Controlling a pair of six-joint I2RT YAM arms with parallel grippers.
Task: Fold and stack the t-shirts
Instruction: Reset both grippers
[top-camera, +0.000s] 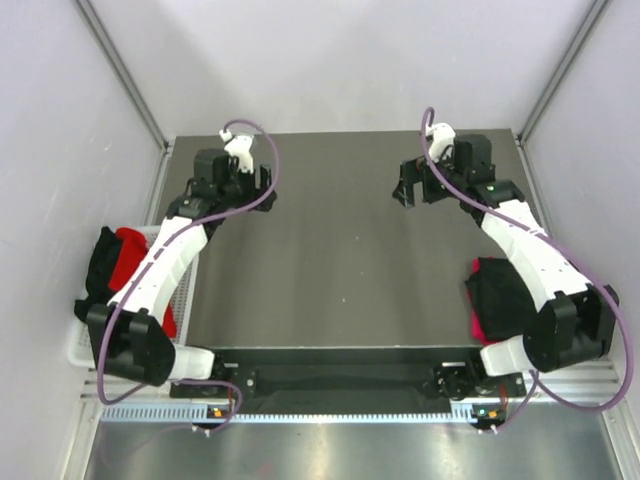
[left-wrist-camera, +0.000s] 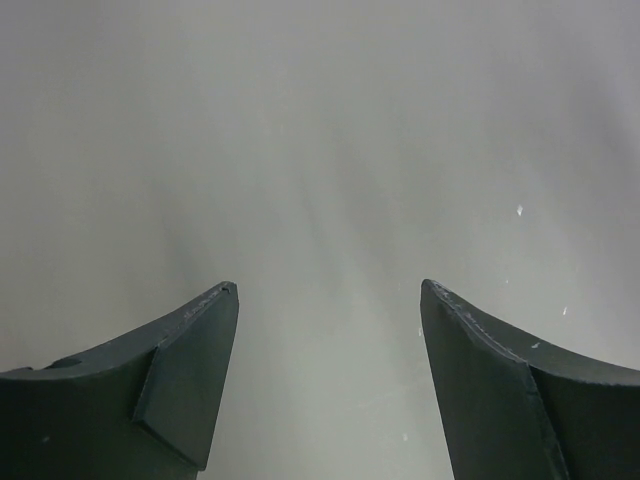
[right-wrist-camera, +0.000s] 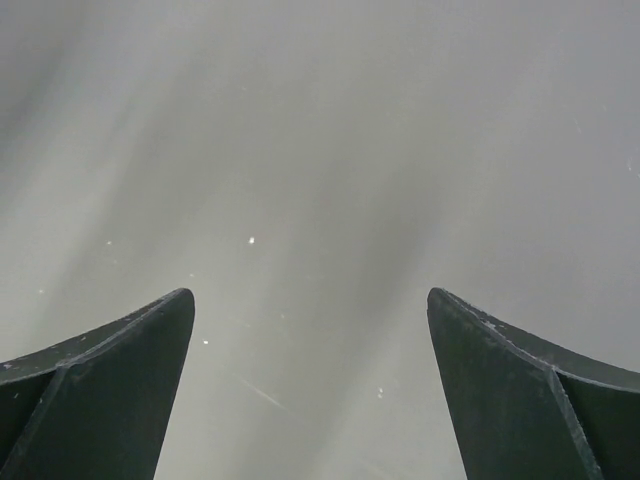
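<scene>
Pink-black tees (top-camera: 490, 300) look stacked; red-black tees (top-camera: 128, 246) await folding; my left claw (left-wrist-camera: 330, 288) and right claw (right-wrist-camera: 312, 292) gape, empty.

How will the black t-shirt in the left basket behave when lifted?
Probably floppy: the black t-shirt lies crumpled in the wire basket. It may drag up the red t-shirt bunched against it.

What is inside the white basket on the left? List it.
Black cloth and red cloth, crumpled t-shirts, lie in the basket. The left arm covers part, so their number and the basket's bottom are hidden.
</scene>
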